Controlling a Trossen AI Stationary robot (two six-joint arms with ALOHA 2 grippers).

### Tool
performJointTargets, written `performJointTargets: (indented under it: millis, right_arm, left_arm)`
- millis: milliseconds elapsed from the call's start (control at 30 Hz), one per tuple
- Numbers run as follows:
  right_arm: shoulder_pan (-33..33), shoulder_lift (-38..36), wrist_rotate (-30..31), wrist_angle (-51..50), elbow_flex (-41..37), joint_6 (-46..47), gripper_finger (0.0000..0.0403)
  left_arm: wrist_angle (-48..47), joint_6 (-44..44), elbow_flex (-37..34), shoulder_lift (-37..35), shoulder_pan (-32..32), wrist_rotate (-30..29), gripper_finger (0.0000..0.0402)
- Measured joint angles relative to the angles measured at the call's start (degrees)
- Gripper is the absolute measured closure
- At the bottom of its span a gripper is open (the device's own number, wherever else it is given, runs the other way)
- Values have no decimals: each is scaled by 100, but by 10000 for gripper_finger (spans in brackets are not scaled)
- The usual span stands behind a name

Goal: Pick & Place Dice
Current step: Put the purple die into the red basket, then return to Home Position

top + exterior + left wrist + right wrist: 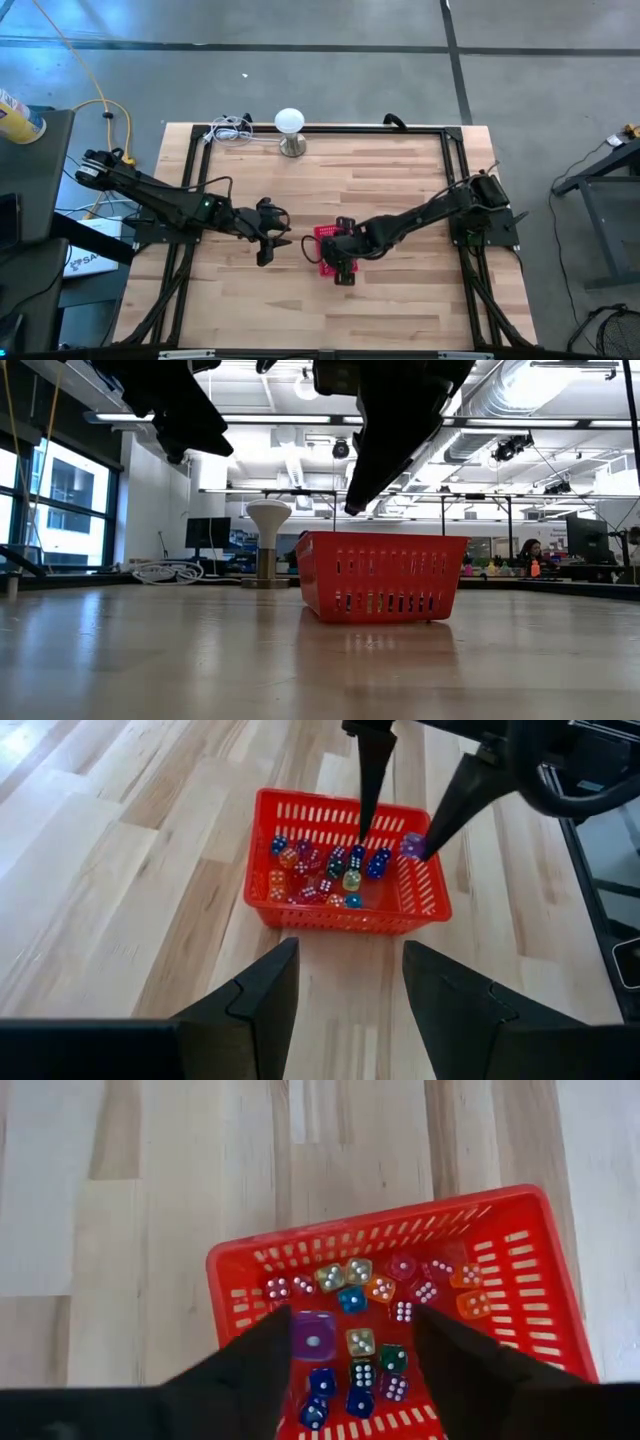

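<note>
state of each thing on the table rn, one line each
basket: upright on the table, dice inside
dice: heaped loose in the basket
purple die: between the right claw's fingers, above the heap
right claw: open over the basket
left claw: open, empty, beside the basket
lamp: upright, unlit

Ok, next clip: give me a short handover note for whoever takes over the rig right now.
Right gripper: open above the red basket, a purple die by one fingertip, apparently just let go.
Left gripper: open and empty, waiting beside the basket, on the table's left half.
Dice: many mixed colours already in the basket.
Done: no dice seen loose on the table.
Left: confirm the purple die drops in, then pull the right arm back.
</note>
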Motion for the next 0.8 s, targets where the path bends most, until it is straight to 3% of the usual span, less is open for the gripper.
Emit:
performJointTargets:
  millis: [167,267,800]
  right_arm:
    - [0,0,132,134,0,-115,134]
    - [0,0,147,319,0,-199,111]
    - [132,101,-128,772,2,-471,128]
  left_arm:
    - [-44,2,0,0,1,0,227]
    - [-107,5,0,0,3,0,227]
    - [-111,46,0,0,1,2,227]
